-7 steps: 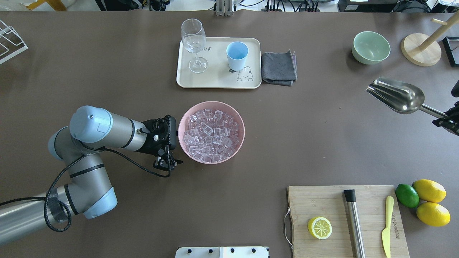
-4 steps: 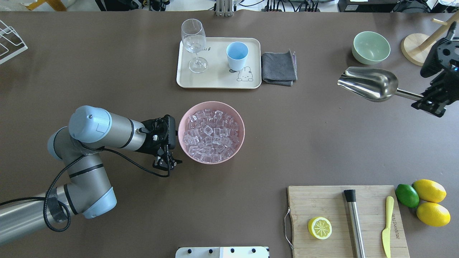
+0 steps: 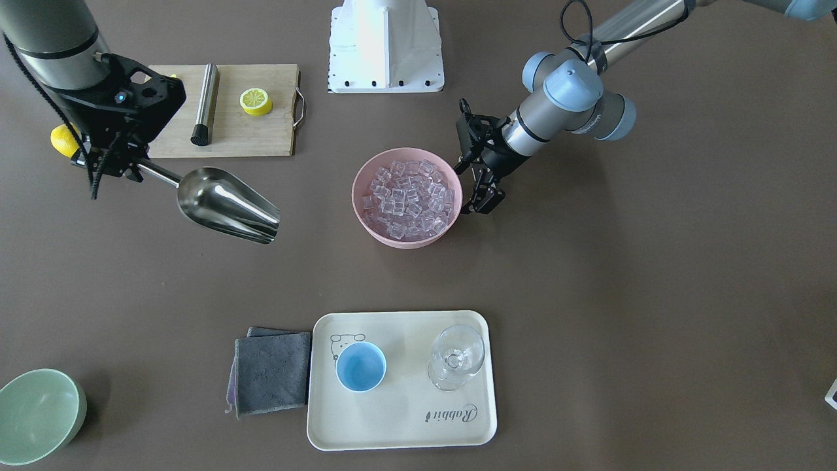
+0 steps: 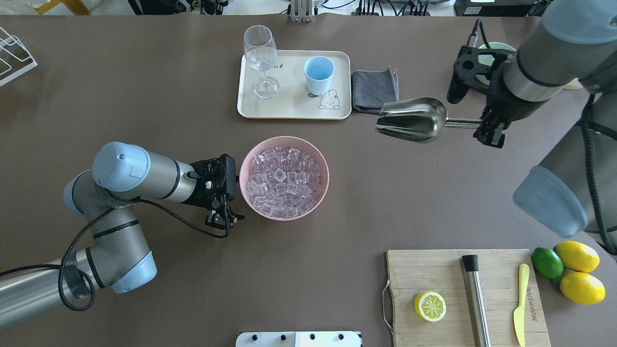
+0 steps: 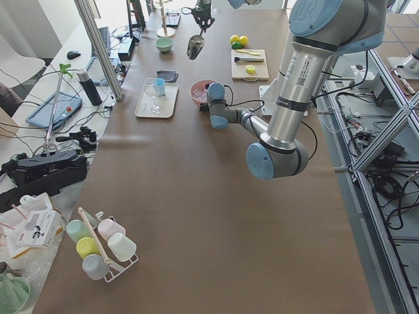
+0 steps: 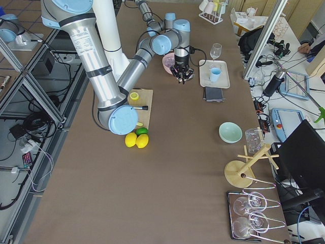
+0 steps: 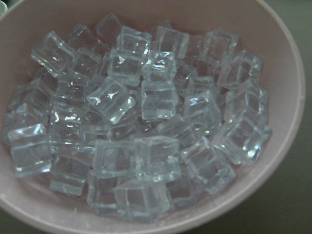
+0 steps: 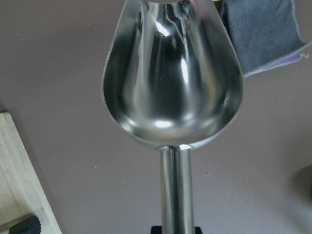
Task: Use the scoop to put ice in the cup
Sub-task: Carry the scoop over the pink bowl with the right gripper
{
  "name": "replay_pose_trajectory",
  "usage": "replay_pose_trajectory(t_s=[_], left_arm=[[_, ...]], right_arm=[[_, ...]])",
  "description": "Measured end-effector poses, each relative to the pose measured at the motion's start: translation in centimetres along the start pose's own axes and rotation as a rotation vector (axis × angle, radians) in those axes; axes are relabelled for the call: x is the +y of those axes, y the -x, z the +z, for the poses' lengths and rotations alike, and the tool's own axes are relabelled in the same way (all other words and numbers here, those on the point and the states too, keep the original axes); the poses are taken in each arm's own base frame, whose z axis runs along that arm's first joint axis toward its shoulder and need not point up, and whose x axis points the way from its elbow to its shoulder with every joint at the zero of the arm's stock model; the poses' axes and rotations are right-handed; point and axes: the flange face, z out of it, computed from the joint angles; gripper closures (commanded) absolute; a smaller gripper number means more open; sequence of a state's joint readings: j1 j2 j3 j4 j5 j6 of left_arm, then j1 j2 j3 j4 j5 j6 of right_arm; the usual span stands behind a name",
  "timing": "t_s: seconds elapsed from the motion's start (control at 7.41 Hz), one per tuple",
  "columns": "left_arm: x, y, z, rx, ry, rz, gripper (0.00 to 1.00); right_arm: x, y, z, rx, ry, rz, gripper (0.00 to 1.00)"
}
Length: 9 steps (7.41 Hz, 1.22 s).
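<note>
The ice (image 4: 284,180) is a heap of clear cubes that fills a pink bowl (image 4: 250,149); it also fills the left wrist view (image 7: 146,122). The light-blue cup (image 4: 318,74) stands empty on a cream tray (image 4: 289,108) behind the bowl. My right gripper (image 4: 489,131) is shut on the handle of the silver scoop (image 4: 412,120). It holds the scoop in the air to the right of the tray, with the empty trough (image 8: 170,73) pointing left. My left gripper (image 4: 222,219) looks shut and empty, close beside the bowl's left rim.
A clear stemmed glass (image 4: 261,58) stands on the tray left of the cup. A grey cloth (image 4: 375,91) lies right of the tray. A green bowl (image 3: 36,415) is at the far right. A cutting board (image 4: 462,294) holds a lemon half, a steel cylinder and a knife.
My right arm has carried the scoop left, from the table's right edge to just right of the grey cloth. The left arm has not moved.
</note>
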<state>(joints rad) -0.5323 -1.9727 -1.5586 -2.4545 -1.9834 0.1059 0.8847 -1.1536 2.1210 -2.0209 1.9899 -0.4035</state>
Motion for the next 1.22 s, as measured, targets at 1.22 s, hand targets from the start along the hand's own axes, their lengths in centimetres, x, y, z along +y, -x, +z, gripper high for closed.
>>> replay_pose_trajectory(t_s=[1.22], left_arm=[[0.0, 0.1, 0.0, -0.001, 0.0, -0.001, 0.01]], right_arm=[[-25.7, 10.8, -1.1, 0.043, 0.509, -0.309, 1.0]])
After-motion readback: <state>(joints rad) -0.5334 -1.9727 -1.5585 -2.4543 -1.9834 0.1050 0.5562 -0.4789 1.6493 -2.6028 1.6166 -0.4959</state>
